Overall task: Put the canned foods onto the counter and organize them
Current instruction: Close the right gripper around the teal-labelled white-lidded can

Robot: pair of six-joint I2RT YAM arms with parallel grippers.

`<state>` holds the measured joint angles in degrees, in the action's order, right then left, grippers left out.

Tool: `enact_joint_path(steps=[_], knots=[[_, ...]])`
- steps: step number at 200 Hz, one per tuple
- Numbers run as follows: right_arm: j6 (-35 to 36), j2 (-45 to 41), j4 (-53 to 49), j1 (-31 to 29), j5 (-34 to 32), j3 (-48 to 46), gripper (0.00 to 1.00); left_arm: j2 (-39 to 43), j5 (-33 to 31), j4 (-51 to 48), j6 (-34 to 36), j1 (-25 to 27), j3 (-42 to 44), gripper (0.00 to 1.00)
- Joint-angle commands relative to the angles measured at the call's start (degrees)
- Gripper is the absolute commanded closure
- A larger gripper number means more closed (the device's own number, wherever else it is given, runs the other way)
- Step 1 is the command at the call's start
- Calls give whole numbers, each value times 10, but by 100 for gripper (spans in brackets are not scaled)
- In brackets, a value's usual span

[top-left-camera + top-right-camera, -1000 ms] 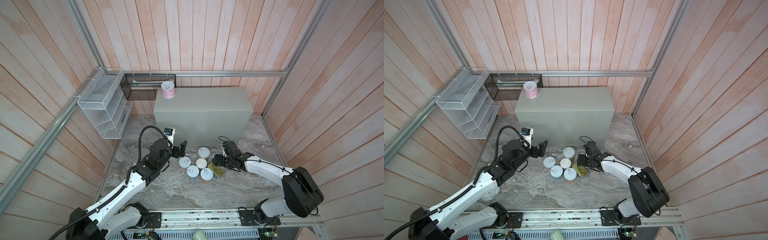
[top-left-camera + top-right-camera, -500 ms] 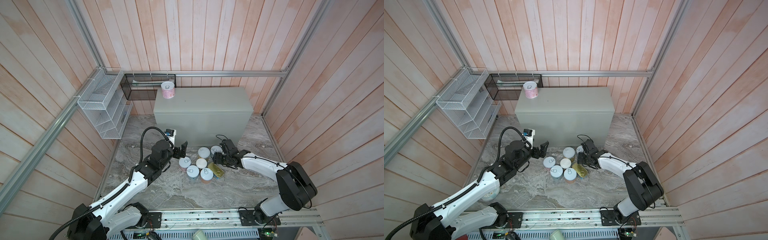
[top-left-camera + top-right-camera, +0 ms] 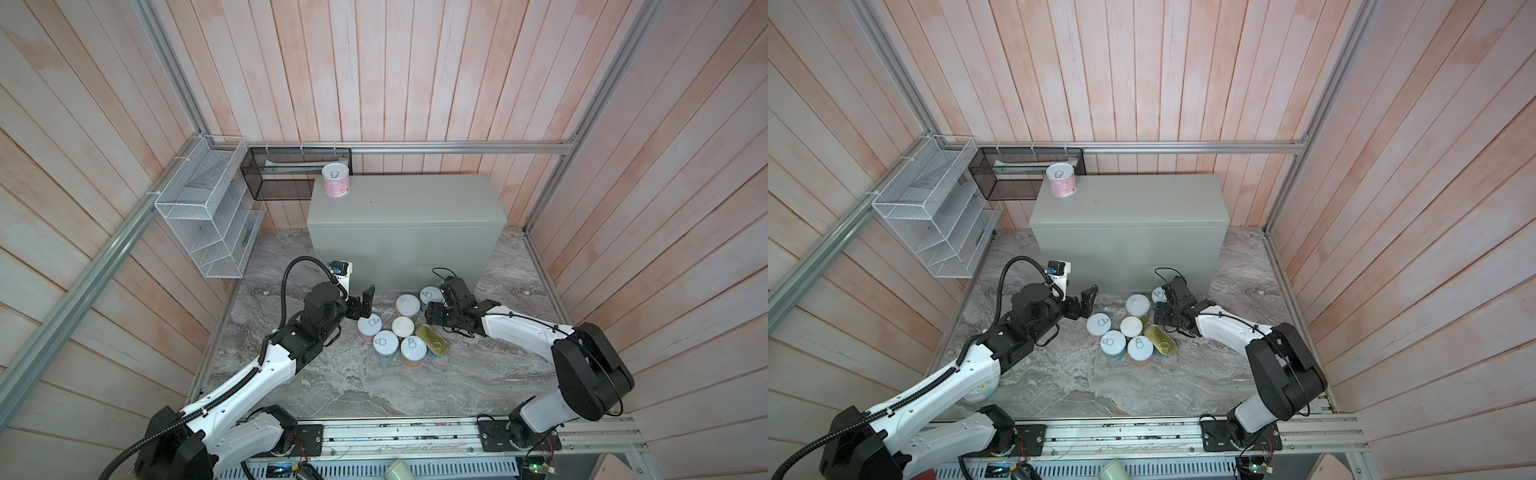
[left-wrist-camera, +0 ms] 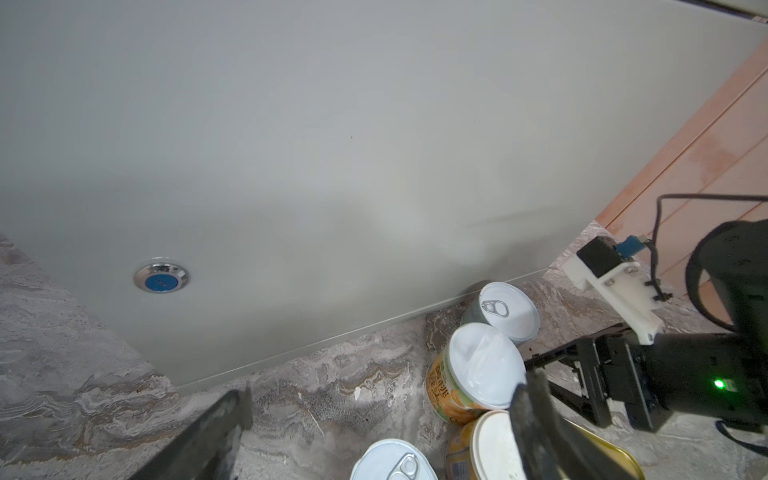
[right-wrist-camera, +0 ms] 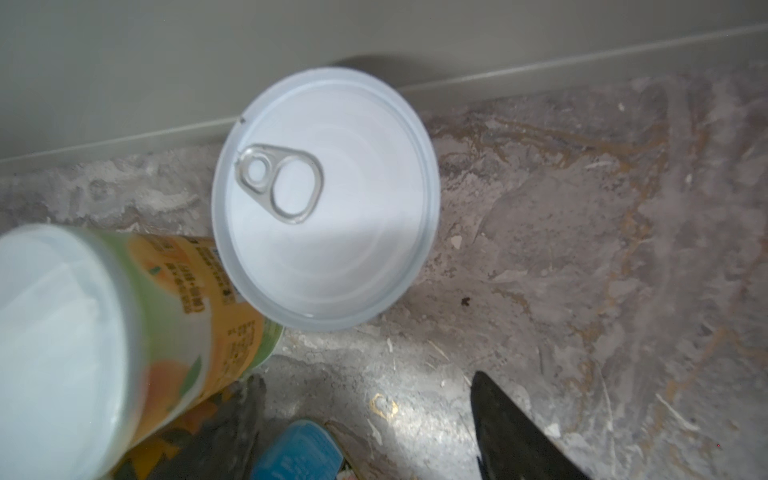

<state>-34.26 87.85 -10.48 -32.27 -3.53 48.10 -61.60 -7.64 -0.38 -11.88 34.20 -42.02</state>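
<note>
1 lock (image 4: 161, 277) on counter (image 4: 374, 124), left wrist only

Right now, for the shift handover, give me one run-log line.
left gripper: open, empty | right gripper: open, facing pull-tab can | counter: one pink can

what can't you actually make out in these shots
- Silver-lidded can, right wrist view: only the lid shows, label hidden under it.
- Gold tin, left wrist view: cut off by the picture's edge.
- Black mesh basket, in a top view: pale contents too small to identify.
- Orange-green can, right wrist view: label print blurred.
- Pink can, in both top views: label text too small.
</note>
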Motion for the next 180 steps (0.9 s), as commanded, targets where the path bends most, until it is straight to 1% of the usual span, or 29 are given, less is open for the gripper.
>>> enact_joint_path(steps=[1, 39, 72, 105, 180], knots=[[1, -21, 64, -1, -25, -17, 22, 7, 8, 10, -8, 3, 10, 0], [6, -1, 93, -2, -59, -10, 22, 14, 7, 2, -12, 3, 13, 0], [15, 36, 92, 0, -58, 9, 22, 25, -3, -10, -11, 3, 13, 0], [20, 51, 113, -1, -52, 7, 21, 29, -11, -15, -11, 3, 14, 0], [28, 77, 158, 0, -86, 3, 20, 20, -7, -28, -16, 2, 6, 0]])
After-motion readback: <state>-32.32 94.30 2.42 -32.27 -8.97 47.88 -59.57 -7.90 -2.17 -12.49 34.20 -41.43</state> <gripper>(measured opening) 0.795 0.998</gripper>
